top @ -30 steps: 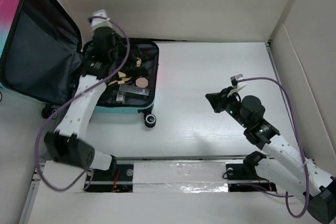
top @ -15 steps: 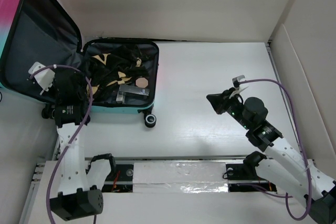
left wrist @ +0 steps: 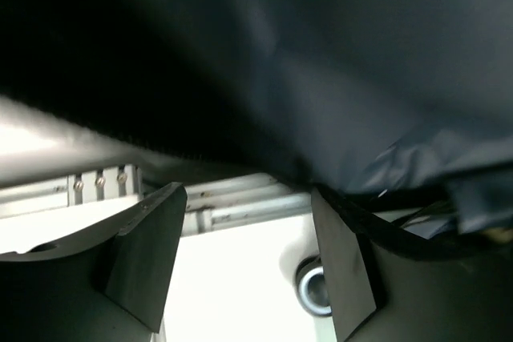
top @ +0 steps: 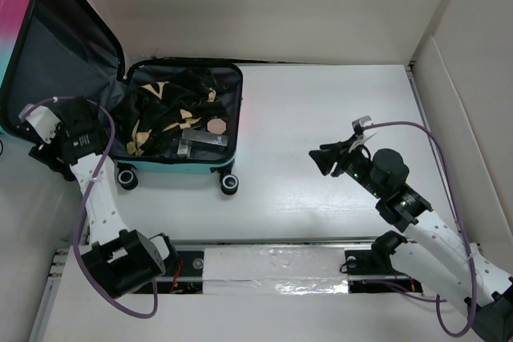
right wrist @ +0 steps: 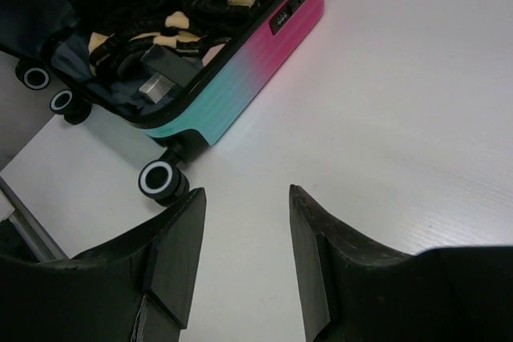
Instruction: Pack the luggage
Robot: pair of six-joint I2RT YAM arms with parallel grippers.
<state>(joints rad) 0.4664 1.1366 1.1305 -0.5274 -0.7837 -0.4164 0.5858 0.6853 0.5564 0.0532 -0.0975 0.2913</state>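
The luggage point(top: 178, 167) lies open at the table's back left, its pink-to-teal lid point(top: 16, 6) propped up and showing dark grey lining point(top: 64, 78). The bottom half holds black-and-tan clothes point(top: 164, 110), a silvery item point(top: 202, 143) and a small round tan item point(top: 216, 126). My left gripper point(top: 50, 150) sits at the lid's lower left edge, open and empty point(left wrist: 244, 194), with the lining point(left wrist: 321, 62) just above it and a wheel point(left wrist: 313, 290) ahead. My right gripper point(top: 323, 158) hovers open over bare table point(right wrist: 245, 192), facing the luggage point(right wrist: 248, 58).
Small black-and-white wheels point(top: 230, 184) stick out toward the near side, one just ahead of my right fingers point(right wrist: 158, 178). White walls enclose the table on the back and right point(top: 449, 54). A metal rail point(top: 272, 262) runs along the near edge between the arm bases.
The left arm has swung out of the suitcase's bottom half to the lid's lower left edge. Both grippers went from shut to open. The right arm barely moved.
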